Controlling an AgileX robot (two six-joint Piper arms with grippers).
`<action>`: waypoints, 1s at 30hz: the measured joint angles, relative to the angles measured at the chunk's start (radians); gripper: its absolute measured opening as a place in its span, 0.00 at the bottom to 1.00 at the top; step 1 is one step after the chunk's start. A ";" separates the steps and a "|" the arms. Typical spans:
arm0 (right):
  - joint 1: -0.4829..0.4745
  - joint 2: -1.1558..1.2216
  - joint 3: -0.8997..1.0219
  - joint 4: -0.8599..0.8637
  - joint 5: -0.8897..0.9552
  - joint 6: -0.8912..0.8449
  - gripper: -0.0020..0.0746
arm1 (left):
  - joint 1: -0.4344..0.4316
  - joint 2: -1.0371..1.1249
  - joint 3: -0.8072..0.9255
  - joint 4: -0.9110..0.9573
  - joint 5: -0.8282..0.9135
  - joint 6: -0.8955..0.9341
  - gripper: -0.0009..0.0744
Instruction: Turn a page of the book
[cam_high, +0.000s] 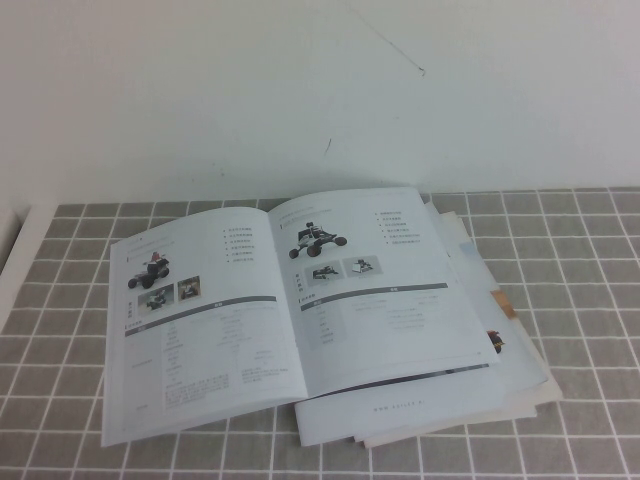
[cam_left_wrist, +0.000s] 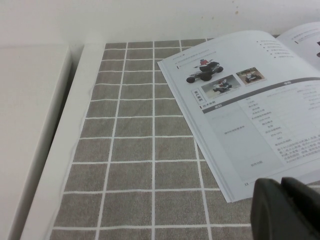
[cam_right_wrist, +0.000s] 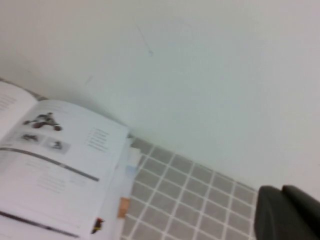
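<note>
The book (cam_high: 300, 310) lies open and flat on the grey checked tablecloth. Its left-hand sheet, the page (cam_high: 200, 330), shows a reddish buggy above two small photos. The right-hand sheet (cam_high: 380, 300) shows a black-and-white vehicle above two small photos. Neither gripper shows in the high view. My left gripper (cam_left_wrist: 281, 200) is shut and empty, just off the near left corner of the page (cam_left_wrist: 250, 110). My right gripper (cam_right_wrist: 282, 210) is shut and empty, raised to the right of the book (cam_right_wrist: 50, 160), clear of it.
An untidy stack of papers (cam_high: 500, 340) with coloured edges lies under the book and sticks out to its right and front. A white wall stands behind the table. A white ledge (cam_left_wrist: 30, 125) borders the cloth on the left.
</note>
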 joint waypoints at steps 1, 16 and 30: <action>-0.008 -0.029 0.039 0.000 -0.041 -0.023 0.02 | 0.000 0.000 0.000 0.000 0.000 0.000 0.01; -0.014 -0.340 0.593 0.089 -0.324 -0.042 0.02 | 0.000 0.000 0.000 0.000 0.000 -0.003 0.01; -0.023 -0.362 0.617 -0.123 -0.195 0.230 0.02 | 0.000 -0.002 0.000 -0.002 0.000 -0.004 0.01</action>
